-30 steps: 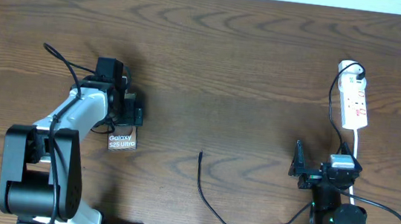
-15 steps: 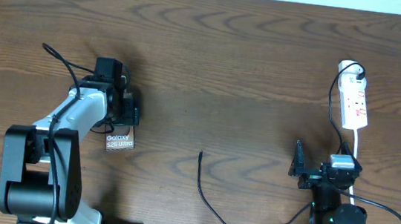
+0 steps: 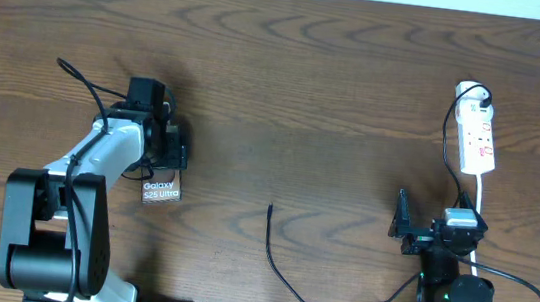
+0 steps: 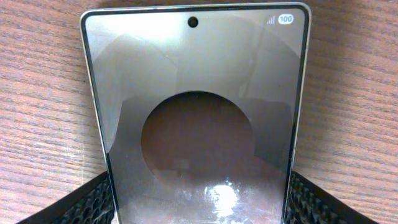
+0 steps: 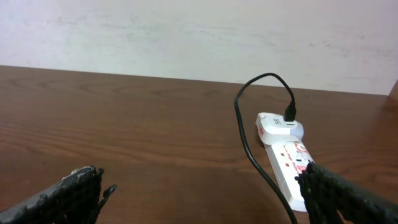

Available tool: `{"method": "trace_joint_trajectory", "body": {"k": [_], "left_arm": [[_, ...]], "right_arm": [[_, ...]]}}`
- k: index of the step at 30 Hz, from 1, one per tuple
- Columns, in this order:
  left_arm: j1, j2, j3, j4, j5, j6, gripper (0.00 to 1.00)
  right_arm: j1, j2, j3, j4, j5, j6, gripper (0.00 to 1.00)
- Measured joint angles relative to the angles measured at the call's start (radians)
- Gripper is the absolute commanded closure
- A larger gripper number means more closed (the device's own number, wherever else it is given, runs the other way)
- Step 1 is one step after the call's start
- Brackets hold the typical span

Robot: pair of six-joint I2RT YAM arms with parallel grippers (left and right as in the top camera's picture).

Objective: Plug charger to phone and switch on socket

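My left claw (image 3: 168, 160) has just clenched on the phone (image 3: 162, 192), nudging it slightly, toward the counter (image 3: 336, 98)'s left edge. It is steadied for plugging. The charger (image 3: 269, 226) lies loose mid-front, and my right claw (image 3: 403, 225) is released.

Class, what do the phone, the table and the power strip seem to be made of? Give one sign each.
Phone: probably a glossy glass face; it shows reflections. Table: dark wood or wood-look veneer, fairly matt; grain lines show. Power strip: probably smooth white plastic; moulded casing.
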Motion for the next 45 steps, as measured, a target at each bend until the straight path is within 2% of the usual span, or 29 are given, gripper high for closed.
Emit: {"method": "trace_joint_trajectory", "body": {"k": [3, 8, 9, 11, 34, 45], "left_arm": [[0.0, 0.0, 0.0, 0.0, 0.0, 0.0, 0.48], [0.0, 0.0, 0.0, 0.0, 0.0, 0.0, 0.8], [0.0, 0.0, 0.0, 0.0, 0.0, 0.0, 0.81], [0.0, 0.0, 0.0, 0.0, 0.0, 0.0, 0.92], [0.0, 0.005, 0.013, -0.016, 0.002, 0.0, 0.93], [0.002, 0.026, 0.062, -0.122, 0.044, 0.0, 0.93]], "right_arm": [[0.0, 0.0, 0.0, 0.0, 0.0, 0.0, 0.01], [0.0, 0.0, 0.0, 0.0, 0.0, 0.0, 0.01], [0.0, 0.0, 0.0, 0.0, 0.0, 0.0, 0.01], [0.0, 0.0, 0.0, 0.0, 0.0, 0.0, 0.01], [0.0, 0.0, 0.0, 0.0, 0.0, 0.0, 0.01], [0.0, 0.0, 0.0, 0.0, 0.0, 0.0, 0.01]]}}
